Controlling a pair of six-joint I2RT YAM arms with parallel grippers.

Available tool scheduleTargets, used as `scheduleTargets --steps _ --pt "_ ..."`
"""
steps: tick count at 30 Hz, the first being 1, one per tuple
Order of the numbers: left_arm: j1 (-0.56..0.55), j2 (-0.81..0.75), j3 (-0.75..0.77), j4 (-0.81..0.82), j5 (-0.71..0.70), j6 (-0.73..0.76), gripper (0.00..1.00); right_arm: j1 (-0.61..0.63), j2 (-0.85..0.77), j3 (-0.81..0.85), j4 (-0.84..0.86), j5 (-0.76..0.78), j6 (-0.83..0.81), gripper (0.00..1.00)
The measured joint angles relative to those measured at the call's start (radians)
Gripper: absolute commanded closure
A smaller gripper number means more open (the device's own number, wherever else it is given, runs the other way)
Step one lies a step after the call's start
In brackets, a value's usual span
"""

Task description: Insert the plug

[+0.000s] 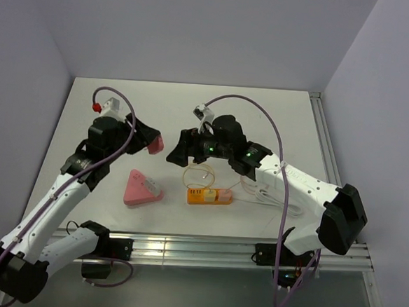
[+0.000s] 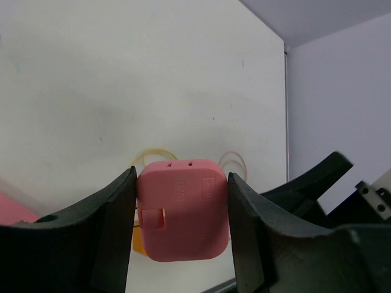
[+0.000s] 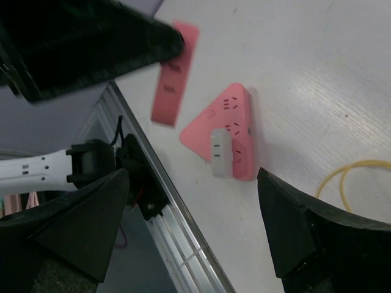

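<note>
The left claw (image 1: 151, 141) grips the pink plug (image 2: 182, 210) between its two fingers, up in the air. The right claw (image 1: 175, 150) is wide open and holds nothing. The pink socket block (image 1: 141, 189) lies on the table below both claws. The plug is picked up but not pushed in yet.

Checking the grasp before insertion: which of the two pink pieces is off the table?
The square pink plug, clamped in the left gripper; the triangular pink socket block lies flat on the table.
</note>
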Motion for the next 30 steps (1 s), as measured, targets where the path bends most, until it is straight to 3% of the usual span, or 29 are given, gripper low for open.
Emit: scheduleTargets --steps 7,17,26,30 --pt "-0.180 -0.083 -0.086 -0.016 -0.135 -0.143 1.00 0.063 0.011 0.020 0.091 0.091 0.056 0.15" --pt "-0.304 -0.203 -0.156 -0.034 -0.351 -0.315 1.00 0.121 0.051 0.055 0.074 0.238 0.064 0.32" --pt "-0.338 -0.209 -0.162 -0.052 -0.409 -0.375 1.00 0.147 0.052 0.055 0.077 0.283 0.064 0.36" --pt "-0.360 -0.206 -0.162 -0.064 -0.452 -0.387 1.00 0.161 0.073 0.072 0.066 0.295 0.055 0.46"
